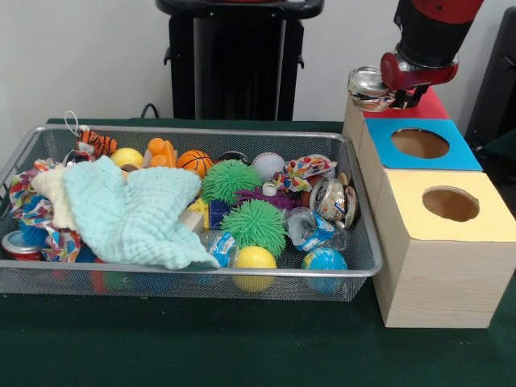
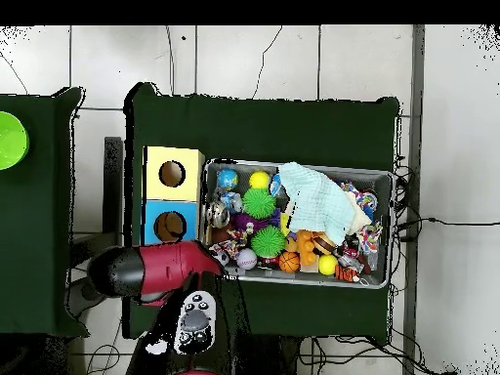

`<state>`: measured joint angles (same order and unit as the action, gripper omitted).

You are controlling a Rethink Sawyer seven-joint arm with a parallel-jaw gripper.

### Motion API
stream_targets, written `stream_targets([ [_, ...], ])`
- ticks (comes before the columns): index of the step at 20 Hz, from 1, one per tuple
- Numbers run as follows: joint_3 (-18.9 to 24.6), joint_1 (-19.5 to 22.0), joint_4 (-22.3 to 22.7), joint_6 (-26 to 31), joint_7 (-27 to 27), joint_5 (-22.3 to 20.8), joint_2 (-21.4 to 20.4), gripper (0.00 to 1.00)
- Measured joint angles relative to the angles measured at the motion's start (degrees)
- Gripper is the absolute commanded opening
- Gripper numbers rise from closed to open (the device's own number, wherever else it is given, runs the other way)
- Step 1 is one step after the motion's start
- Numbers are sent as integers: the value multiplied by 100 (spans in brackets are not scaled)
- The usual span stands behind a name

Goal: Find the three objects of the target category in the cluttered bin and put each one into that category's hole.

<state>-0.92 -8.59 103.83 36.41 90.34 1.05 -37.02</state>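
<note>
Nearest in the front view, the wire-mesh bin (image 1: 355,266) sits on the green tabletop (image 1: 242,347), heaped with balls, 2 green spiky toys and a pale mint cloth (image 1: 133,214); a crushed can (image 1: 332,200) lies at its box-side end, and another red can (image 1: 18,246) shows at the opposite end. Beside the bin stands a row of wooden boxes: yellow hole (image 1: 450,203) closest, blue hole (image 1: 419,143) behind it, then a red-topped box (image 1: 427,106) (its hole is hidden by the arm). Farthest back, the end effector (image 1: 395,95) is clamped on a silvery crumpled can (image 1: 368,85), held at the red box's bin-side edge. Thin, already dented metal like this is probably light and slippery, so gripping across the body seems safest.
</note>
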Motion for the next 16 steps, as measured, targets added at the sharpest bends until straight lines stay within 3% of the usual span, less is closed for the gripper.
stream_targets([
  [15, -34, -38, -7, -7, 0, 0, 2, 100],
  [16, -31, -41, -10, -15, 0, 6, 4, 0],
])
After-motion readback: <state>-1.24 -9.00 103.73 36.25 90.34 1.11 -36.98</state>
